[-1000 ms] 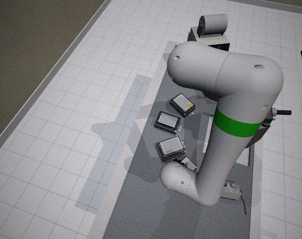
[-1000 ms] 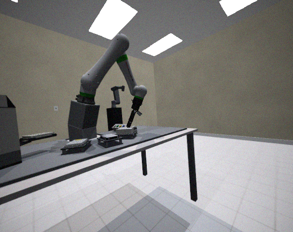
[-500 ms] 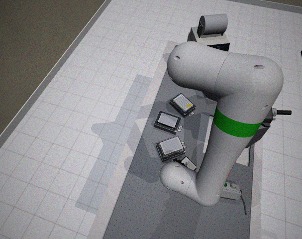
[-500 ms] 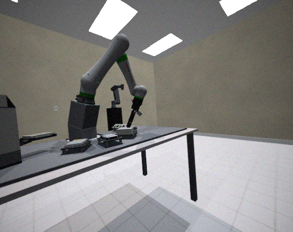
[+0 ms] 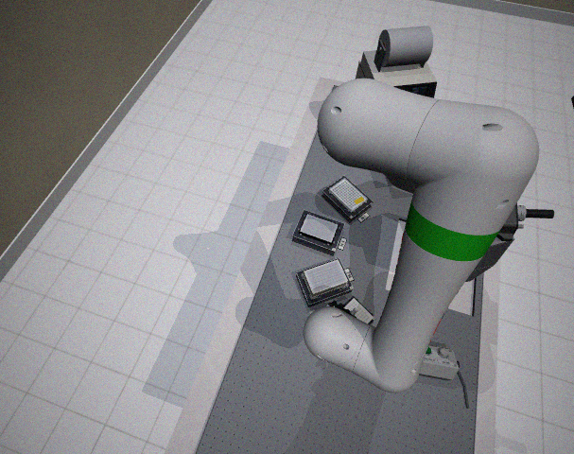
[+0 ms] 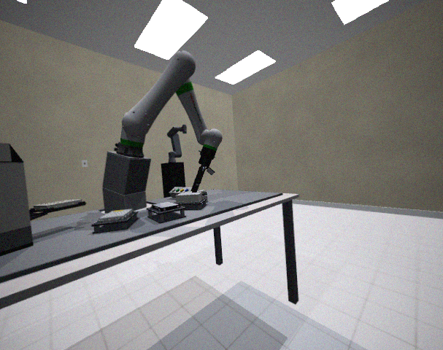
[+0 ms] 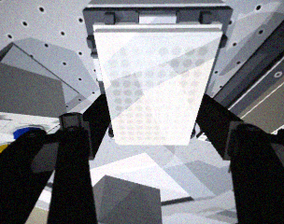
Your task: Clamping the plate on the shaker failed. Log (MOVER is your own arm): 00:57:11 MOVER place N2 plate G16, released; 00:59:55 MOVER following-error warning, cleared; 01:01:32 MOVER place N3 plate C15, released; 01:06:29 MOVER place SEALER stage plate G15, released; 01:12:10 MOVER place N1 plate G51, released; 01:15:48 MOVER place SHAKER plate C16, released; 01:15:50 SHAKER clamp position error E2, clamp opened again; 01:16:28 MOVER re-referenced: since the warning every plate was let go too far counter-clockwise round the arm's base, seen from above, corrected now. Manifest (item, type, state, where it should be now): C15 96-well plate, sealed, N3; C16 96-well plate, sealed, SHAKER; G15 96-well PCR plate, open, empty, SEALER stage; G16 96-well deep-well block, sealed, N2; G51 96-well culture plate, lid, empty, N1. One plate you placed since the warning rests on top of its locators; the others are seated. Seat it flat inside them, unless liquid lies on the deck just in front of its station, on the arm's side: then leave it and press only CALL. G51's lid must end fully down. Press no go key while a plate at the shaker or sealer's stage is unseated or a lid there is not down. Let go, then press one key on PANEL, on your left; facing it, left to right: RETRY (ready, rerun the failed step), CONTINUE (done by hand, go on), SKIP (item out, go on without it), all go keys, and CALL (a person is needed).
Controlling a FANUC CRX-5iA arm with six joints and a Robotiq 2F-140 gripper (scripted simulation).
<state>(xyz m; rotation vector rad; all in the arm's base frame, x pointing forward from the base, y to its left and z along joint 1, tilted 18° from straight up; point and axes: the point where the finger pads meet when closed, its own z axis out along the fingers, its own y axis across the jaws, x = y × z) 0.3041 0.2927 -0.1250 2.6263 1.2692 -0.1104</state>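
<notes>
Three plates [image 5: 324, 279] sit in a row on the table [image 5: 277, 391], panel [image 5: 441, 363] beyond.

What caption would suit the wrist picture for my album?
Two dark fingers grip a pale sealed plate over its holder.

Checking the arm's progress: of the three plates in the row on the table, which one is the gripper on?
The end plate nearest the key panel; the gripper is shut on its sides. The middle plate and yellow-marked plate stand untouched.

1. Three plates on dark nests in a row on the counter [image 5: 257, 371]: one with a yellow label [image 5: 347, 195], one plain [image 5: 318, 230], one sealed [image 5: 324, 279].
2. One key panel [image 5: 441, 363].
3. One roll-topped machine [image 5: 397, 62].
4. Two arms [image 5: 438, 235].
</notes>
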